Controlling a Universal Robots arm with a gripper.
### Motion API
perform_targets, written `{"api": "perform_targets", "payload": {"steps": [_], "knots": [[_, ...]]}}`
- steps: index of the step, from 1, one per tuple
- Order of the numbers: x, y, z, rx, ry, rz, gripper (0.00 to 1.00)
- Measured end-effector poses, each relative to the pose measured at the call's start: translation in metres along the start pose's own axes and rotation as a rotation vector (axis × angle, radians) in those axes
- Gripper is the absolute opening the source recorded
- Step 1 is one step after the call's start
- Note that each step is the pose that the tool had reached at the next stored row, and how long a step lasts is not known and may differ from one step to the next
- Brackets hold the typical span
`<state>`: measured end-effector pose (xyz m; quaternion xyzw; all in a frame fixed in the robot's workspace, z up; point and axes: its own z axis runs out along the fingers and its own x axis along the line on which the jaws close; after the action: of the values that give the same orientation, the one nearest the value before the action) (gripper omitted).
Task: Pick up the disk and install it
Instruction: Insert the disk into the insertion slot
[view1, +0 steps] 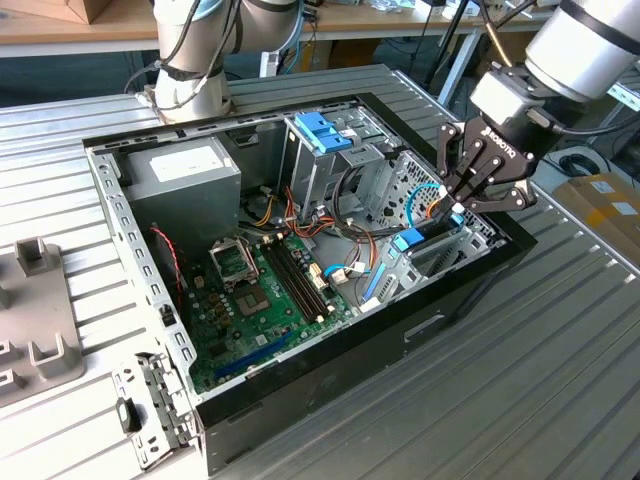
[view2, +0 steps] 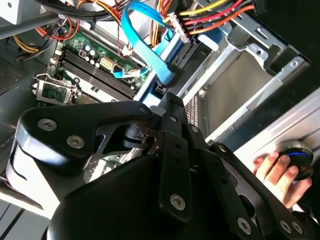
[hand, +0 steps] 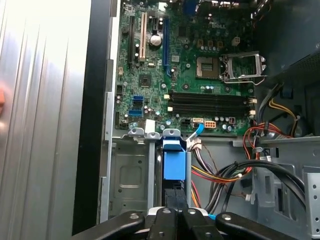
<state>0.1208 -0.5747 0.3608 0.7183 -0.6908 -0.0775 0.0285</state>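
The disk (view1: 410, 240) stands on edge in the metal bay at the corner of the open computer case (view1: 330, 390) on the exterior view's right. Its blue carrier frame faces up. In the first wrist view the disk's blue edge (hand: 175, 162) runs straight out from my fingertips, between the bay's metal walls. My gripper (view1: 455, 205) reaches down into that bay, its black fingers drawn together on the near end of the disk (hand: 175, 212). In the second wrist view my gripper (view2: 171, 102) hides the disk's body.
A grey power-supply box (view1: 185, 175), a drive cage with a blue handle (view1: 322, 132) and the green motherboard (view1: 260, 290) fill the case. Coloured wires (hand: 225, 175) lie beside the bay. A hand (view2: 272, 172) rests on a round black device outside the case.
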Motion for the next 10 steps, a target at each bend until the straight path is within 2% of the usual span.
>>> {"api": "perform_targets", "payload": {"steps": [10], "knots": [[-0.0022, -0.0062, 0.0208, -0.0065, -0.0003, 0.0, 0.1]]}}
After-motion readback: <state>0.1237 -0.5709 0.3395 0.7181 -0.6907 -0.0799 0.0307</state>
